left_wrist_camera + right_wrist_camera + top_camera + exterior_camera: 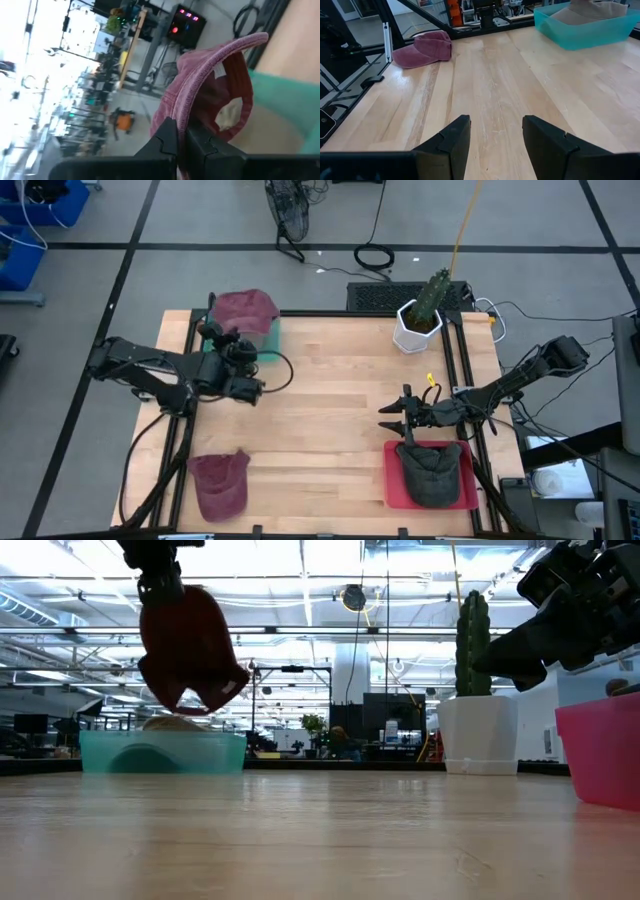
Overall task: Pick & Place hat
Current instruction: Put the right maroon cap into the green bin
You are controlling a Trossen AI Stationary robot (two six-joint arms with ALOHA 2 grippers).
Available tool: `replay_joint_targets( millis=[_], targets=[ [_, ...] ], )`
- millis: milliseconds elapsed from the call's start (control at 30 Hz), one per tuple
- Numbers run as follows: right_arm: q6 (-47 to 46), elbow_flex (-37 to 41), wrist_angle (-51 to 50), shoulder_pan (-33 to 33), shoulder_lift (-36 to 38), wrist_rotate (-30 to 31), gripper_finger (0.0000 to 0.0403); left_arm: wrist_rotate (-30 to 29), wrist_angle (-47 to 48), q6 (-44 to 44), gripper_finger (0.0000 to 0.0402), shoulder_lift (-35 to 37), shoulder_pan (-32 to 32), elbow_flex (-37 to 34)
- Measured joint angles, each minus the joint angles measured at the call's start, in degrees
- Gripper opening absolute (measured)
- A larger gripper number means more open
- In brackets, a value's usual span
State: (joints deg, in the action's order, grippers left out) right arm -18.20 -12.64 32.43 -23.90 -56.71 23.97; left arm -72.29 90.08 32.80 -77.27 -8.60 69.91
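A maroon hat (pixel 245 308) hangs over the teal bin (pixel 268 338) at the table's far left, with my left gripper (pixel 228 335) shut on it. In the low view the hat (pixel 185 645) is in the air above the bin (pixel 160 752). A second maroon hat (pixel 220 482) lies flat on the table near the front left. A dark grey hat (pixel 432 470) lies in the red tray (pixel 395 480) at the front right. My right gripper (pixel 392 420) stands open just beyond that tray, with nothing between its fingers (pixel 450 142). My left gripper pinches the maroon hat's stitched rim (pixel 179 111) between its two fingers (pixel 167 137). The hat reaches away from the fingertips with its hollow inside and a white label showing. It hangs below the gripper, clear of the bin.
A beige thing (pixel 592 10) lies inside the teal bin. A white pot with a cactus (pixel 420 320) stands at the far right of the table. Black rails (pixel 185 420) run along both side edges. Bare wood (pixel 330 400) lies between the two arms.
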Motion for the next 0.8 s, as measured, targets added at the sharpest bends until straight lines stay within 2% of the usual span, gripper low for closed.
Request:
replay_joint_targets(
  millis=[133, 267, 400, 633, 800],
  targets=[
    [-0.01, 0.0, -0.35, 0.0, 0.0, 0.0, 0.0165, 0.21, 0.11, -7.79, 0.0022, 0.44, 2.5, 0.0],
    [-0.02, 0.02, -1.03, 0.0, 0.02, 0.0, 0.0165, 0.91, -0.07, -10.35, 0.0022, 0.59, 3.92, 0.0],
    [-0.02, 0.02, -1.04, 0.01, 0.0, 0.0, 0.0165, 4.05, -0.15, -6.98, 0.001, 0.58, 4.47, 0.0],
    [-0.42, 0.02, -1.01, 0.04, 0.02, 0.04, 0.0165, 8.51, -0.04, -5.29, 0.0033, 0.58, 4.48, 0.0],
    [-0.7, 0.02, -1.01, 0.04, 0.01, 0.07, 0.0165, 11.56, -0.03, -4.42, 0.0011, 0.58, 4.46, 0.0]
  ],
)
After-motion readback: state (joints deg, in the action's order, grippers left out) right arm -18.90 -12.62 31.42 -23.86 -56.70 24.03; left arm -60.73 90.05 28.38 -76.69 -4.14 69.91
